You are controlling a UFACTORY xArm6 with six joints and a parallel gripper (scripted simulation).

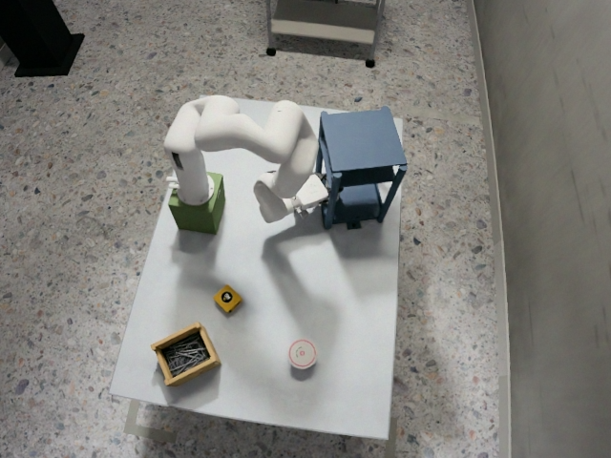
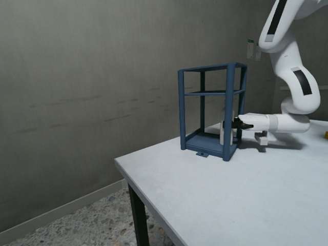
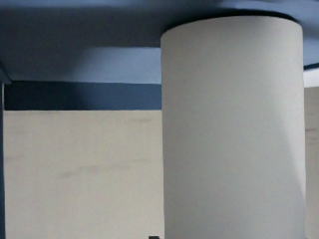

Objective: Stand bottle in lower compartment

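A white bottle (image 2: pixel 222 133) (image 3: pixel 231 129) stands upright inside the lower compartment of the blue shelving unit (image 1: pixel 360 137) (image 2: pixel 204 92) (image 3: pixel 80 95), near its right side. A front post partly hides it in the exterior view. Its base is at the compartment's floor; I cannot tell whether it touches. My gripper (image 2: pixel 234 123) reaches in level from the right and is shut on the bottle's body at mid height. In the top view the shelf top hides the bottle and the fingers. The bottle fills the right half of the wrist view.
On the grey table (image 1: pixel 296 276) (image 2: pixel 238 190) are a yellow cube (image 1: pixel 227 298), a wooden box of nails (image 1: pixel 185 353) and a white round can with a red ring (image 1: pixel 302 352). The arm stands on a green base (image 1: pixel 197 209). A wall is behind the shelf.
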